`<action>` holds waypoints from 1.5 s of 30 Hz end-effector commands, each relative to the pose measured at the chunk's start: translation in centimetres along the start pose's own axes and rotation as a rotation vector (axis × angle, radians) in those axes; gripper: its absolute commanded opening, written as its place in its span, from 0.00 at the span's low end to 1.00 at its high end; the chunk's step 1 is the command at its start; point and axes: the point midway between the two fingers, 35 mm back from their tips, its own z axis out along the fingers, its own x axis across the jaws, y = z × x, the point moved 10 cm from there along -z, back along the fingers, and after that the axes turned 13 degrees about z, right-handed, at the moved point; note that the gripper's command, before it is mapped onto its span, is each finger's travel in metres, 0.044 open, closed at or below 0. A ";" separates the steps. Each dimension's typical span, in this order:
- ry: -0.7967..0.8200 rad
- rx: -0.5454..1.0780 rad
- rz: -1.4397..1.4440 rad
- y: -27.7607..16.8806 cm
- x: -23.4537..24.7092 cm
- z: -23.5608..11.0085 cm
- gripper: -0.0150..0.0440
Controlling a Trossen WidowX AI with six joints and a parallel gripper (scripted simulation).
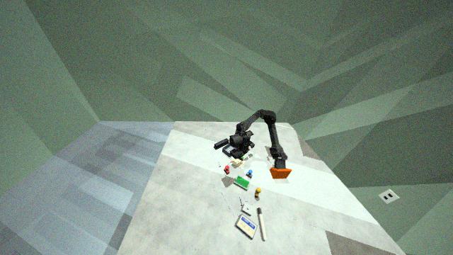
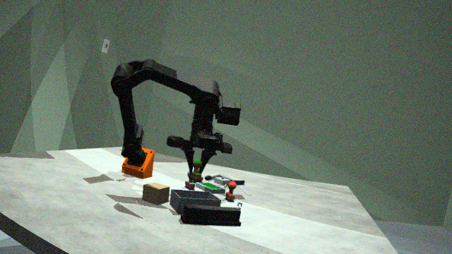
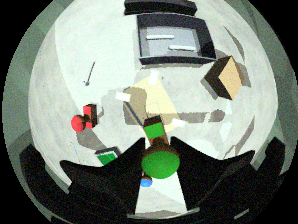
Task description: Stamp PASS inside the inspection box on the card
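1. Green-knobbed PASS stamp (image 2: 196, 168) hangs upright between the gripper's (image 2: 196, 166) fingers, clamped tight, its brown body pointing down and clear of the bench (image 2: 300, 219).
2. From the wrist view the green knob (image 3: 158, 161) fills the lower centre, and the cream card (image 3: 154, 102) lies on the bench straight beyond the stamp's base; whether the base is over the inspection box cannot be told.
3. The green ink pad (image 2: 210, 186) sits just beside the stamp's spot in the exterior view; in the top view it lies on the near side of the card, apart from it.
4. A red-knobbed stamp (image 2: 231, 190) stands upright right of the pad, and a blue-knobbed stamp (image 2: 190, 184) stands low, just below the held one in that view.
5. A yellow-knobbed stamp (image 1: 257, 192) stands farther down the bench, near a white pen (image 1: 261, 224) and a blue-faced box (image 1: 246, 226).
6. A tan block (image 2: 155, 192) rests near the orange arm base (image 2: 138, 167), with an open dark tray (image 2: 195, 200) and a flat black box (image 2: 210, 215) just beside it.
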 end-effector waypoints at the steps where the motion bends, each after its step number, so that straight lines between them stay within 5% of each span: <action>1: 0.005 0.003 0.004 0.0 0.0 -0.9 0.25; 19: 0.011 0.010 0.005 -2.8 4.5 -2.3 0.25; 45: 0.016 0.014 0.011 -12.7 13.0 -2.5 0.25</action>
